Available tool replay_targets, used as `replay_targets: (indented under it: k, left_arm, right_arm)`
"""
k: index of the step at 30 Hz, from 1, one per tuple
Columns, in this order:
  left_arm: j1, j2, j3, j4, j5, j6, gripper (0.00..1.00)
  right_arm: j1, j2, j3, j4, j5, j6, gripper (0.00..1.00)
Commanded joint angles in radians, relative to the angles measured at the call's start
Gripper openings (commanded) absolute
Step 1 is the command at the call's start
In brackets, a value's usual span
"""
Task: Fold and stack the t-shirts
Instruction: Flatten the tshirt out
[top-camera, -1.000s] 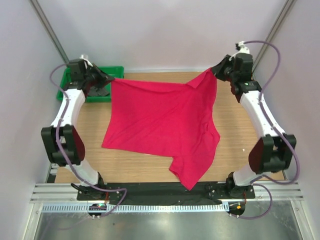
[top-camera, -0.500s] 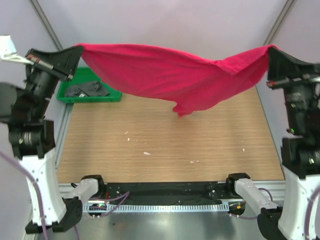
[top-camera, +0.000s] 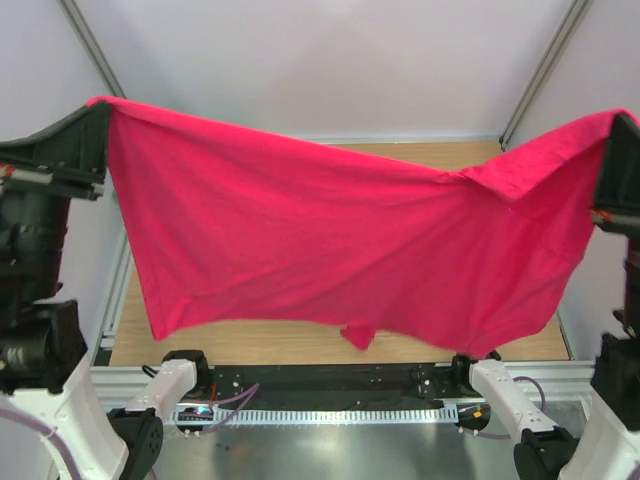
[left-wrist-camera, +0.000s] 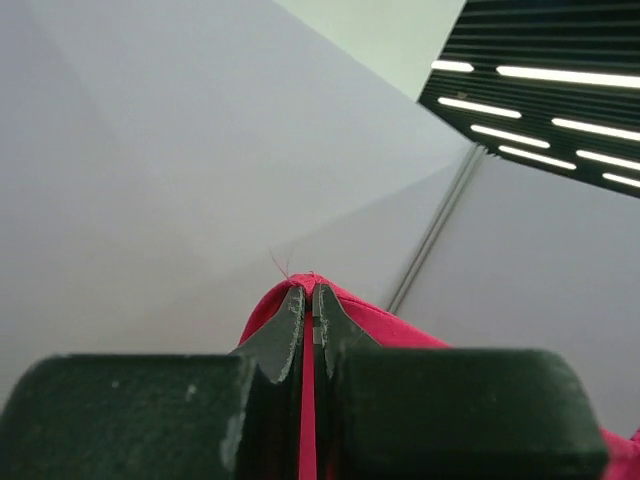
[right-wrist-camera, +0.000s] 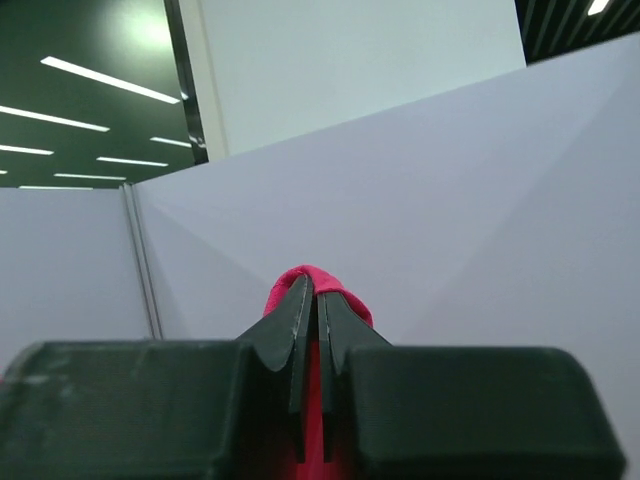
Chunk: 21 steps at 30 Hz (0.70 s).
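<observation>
Fingers of left gripper (left-wrist-camera: 307, 293) and right gripper (right-wrist-camera: 312, 287) clamped on red t-shirt (top-camera: 330, 240) corners; cloth spread high above table (top-camera: 290, 344).

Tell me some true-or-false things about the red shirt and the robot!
1. The shirt hangs spread out in the air. True.
2. The left end effector is open and empty. False: it is shut on a corner of the shirt.
3. The right end effector pinches red cloth. True.
4. The shirt lies flat on the table. False: it is lifted up and hangs above the table.
</observation>
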Motion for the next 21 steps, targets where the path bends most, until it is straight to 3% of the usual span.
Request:
replay_targets:
  k: [1, 3, 13, 16, 21]
  left_arm:
    - [-0.004, 0.064, -0.159, -0.052, -0.071, 0.065, 0.00]
    - [-0.002, 0.088, -0.234, -0.031, -0.077, 0.077, 0.00]
    - [-0.004, 0.239, -0.770, 0.207, -0.043, 0.178, 0.00]
    - [-0.002, 0.323, -0.957, 0.378, -0.025, 0.209, 0.00]
    - [-0.004, 0.594, -1.000, 0.550, 0.043, 0.215, 0.00]
  right_arm:
    - [0.004, 0.112, -0.135, 0.040, 0.004, 0.003, 0.09]
    - [0.005, 0.141, -0.247, 0.107, -0.003, 0.024, 0.01]
    - [0.005, 0.287, -0.811, 0.477, -0.058, 0.068, 0.01]
    - [0.005, 0.390, -0.933, 0.601, -0.085, 0.069, 0.01]
    - [0.004, 0.646, -0.930, 0.649, -0.140, 0.042, 0.01]
